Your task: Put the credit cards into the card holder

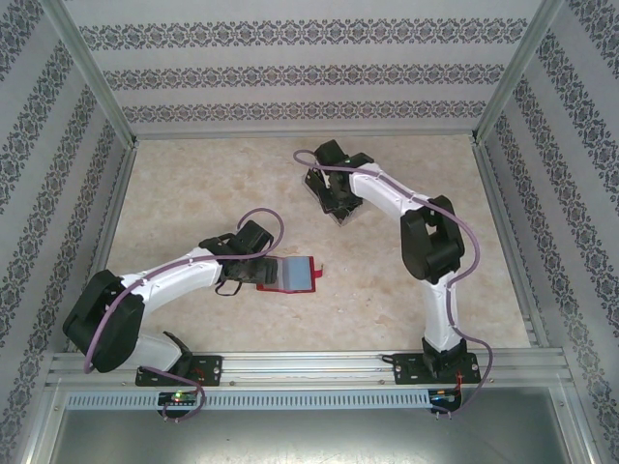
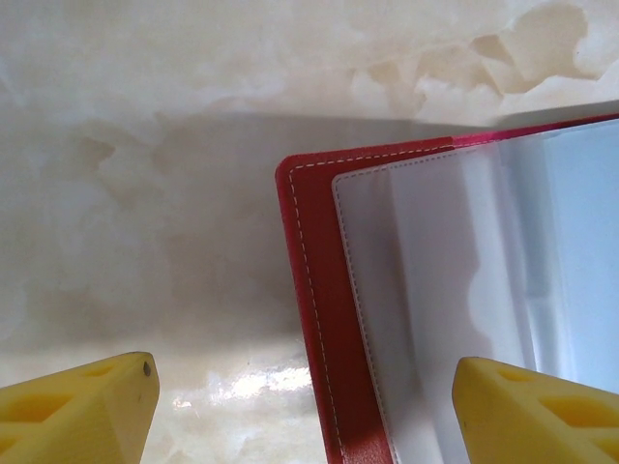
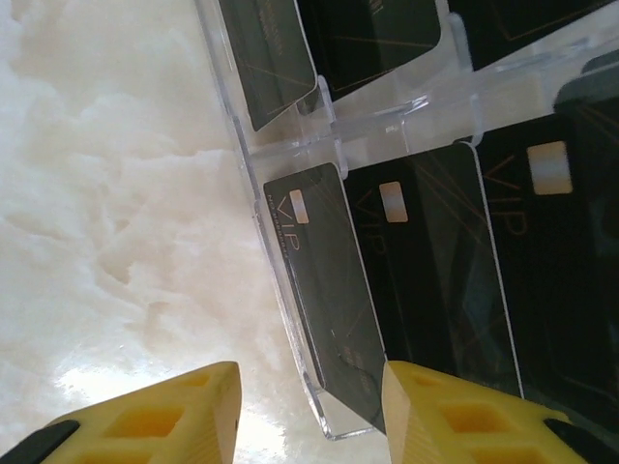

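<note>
- The table, pale marbled stone, carries everything, and the card holder lies open in the middle of it, our marker for the rest.
- The clear rack sits beyond the card holder and off to its right, well apart from it, under the right arm.
- Look at the card holder itself from the left wrist: red stitched cover flat on the table, glossy sleeves face up. The sleeves in sight look empty, with no black card in them.
- The left gripper is at the card holder's left edge with its fingers spread wide, one over the sleeves and one over bare table. It holds nothing. Whether it presses on the cover, I can't tell.
- The right gripper is away from the card holder, at the rack. Its fingers are roughly half open, bracketing the rack's corner and the lower end of the nearest card, with no clamp visible.
- The credit cards, black with faint VIP lettering, stand in the rack's slots. By my reading, none has been delivered. The first pick is just being lined up, and every carry and insertion is left to do.
</note>
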